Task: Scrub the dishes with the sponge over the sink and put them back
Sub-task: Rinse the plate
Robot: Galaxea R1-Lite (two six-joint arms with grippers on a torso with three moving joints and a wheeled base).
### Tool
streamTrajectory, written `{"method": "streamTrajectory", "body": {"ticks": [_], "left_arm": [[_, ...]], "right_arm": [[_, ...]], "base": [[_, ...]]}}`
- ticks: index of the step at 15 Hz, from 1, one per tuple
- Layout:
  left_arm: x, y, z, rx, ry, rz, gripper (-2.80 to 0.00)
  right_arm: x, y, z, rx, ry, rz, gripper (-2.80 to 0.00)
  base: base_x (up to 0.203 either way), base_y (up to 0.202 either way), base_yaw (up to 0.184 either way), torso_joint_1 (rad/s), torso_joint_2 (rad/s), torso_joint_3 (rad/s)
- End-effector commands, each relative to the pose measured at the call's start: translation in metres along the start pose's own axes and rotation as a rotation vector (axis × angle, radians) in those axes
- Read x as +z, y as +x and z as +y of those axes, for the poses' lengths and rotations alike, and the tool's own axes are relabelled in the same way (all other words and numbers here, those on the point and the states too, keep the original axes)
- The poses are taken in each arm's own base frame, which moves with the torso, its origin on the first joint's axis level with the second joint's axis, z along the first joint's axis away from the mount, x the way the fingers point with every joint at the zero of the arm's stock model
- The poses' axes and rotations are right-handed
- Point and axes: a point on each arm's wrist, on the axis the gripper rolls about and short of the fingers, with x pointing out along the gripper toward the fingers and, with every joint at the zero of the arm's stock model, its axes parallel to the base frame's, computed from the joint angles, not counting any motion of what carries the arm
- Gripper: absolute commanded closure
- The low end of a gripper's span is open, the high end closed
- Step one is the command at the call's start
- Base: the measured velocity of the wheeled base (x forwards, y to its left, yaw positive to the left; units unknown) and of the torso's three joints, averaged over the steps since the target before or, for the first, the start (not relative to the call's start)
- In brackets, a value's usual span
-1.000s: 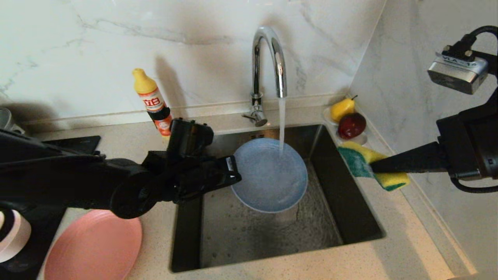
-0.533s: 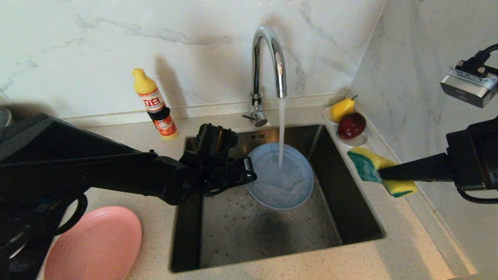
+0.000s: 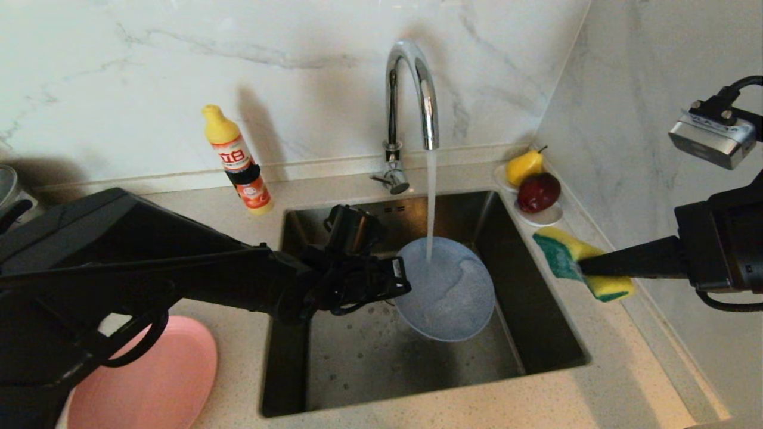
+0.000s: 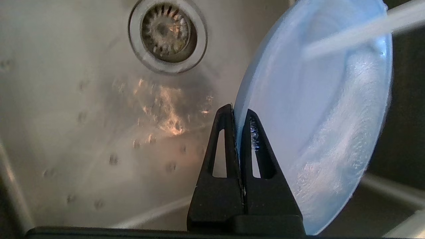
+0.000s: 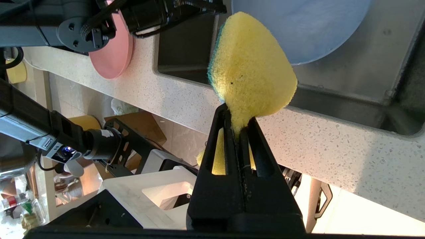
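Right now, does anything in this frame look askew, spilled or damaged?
Only the sponge: it is pinched hard out of shape in the right gripper above the counter. The tilted grey-blue plate under the running water looks deliberate.

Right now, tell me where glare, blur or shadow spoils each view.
Head view: bright highlights streak the faucet, and the bottle throws a soft shadow on the wall. Left wrist view: warm glare on the sink floor near the drain; the water stream across the plate is smeared. Right wrist view: the sponge is sharp; bright background washes out below the counter.
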Motion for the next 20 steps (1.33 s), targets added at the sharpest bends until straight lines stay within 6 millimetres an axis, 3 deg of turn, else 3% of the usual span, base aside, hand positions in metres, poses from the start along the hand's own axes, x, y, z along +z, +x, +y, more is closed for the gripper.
{"method": "streamTrajectory", "body": {"ticks": [1, 2, 5, 8, 11, 14, 20], "left_arm": [[0.001, -0.011, 0.001, 0.005, -0.002, -0.004, 0.00], [0.003, -0.018, 0.004, 0.010, -0.001, -0.008, 0.00], [0.025, -0.066, 0.025, 0.060, 0.042, -0.093, 0.00], [0.039, -0.109, 0.048, 0.241, 0.148, -0.209, 0.00], [0.046, -0.146, 0.064, 0.312, 0.225, -0.304, 0.00], [0.047, -0.169, 0.073, 0.344, 0.302, -0.445, 0.00], [0.037, -0.188, 0.082, 0.345, 0.409, -0.779, 0.00]], "right_arm": [[-0.001, 0.001, -0.001, -0.003, 0.006, 0.011, 0.00], [-0.002, 0.002, -0.002, -0.004, 0.006, 0.014, 0.00], [-0.008, 0.008, -0.006, -0.016, 0.017, 0.046, 0.00], [-0.010, 0.015, -0.008, -0.022, 0.024, 0.064, 0.00], [-0.012, 0.017, -0.010, -0.029, 0.031, 0.076, 0.00], [-0.016, 0.025, -0.014, -0.046, 0.043, 0.108, 0.00], [-0.016, 0.033, -0.015, -0.052, 0.049, 0.128, 0.00]], "base": [[0.000, 0.000, 0.000, 0.000, 0.00, 0.000], [0.000, 0.000, 0.000, 0.000, 0.00, 0.000], [0.000, 0.000, 0.000, 0.000, 0.00, 0.000], [0.000, 0.000, 0.000, 0.000, 0.00, 0.000], [0.000, 0.000, 0.000, 0.000, 0.00, 0.000], [0.000, 0.000, 0.000, 0.000, 0.00, 0.000], [0.000, 0.000, 0.000, 0.000, 0.00, 0.000]]}}
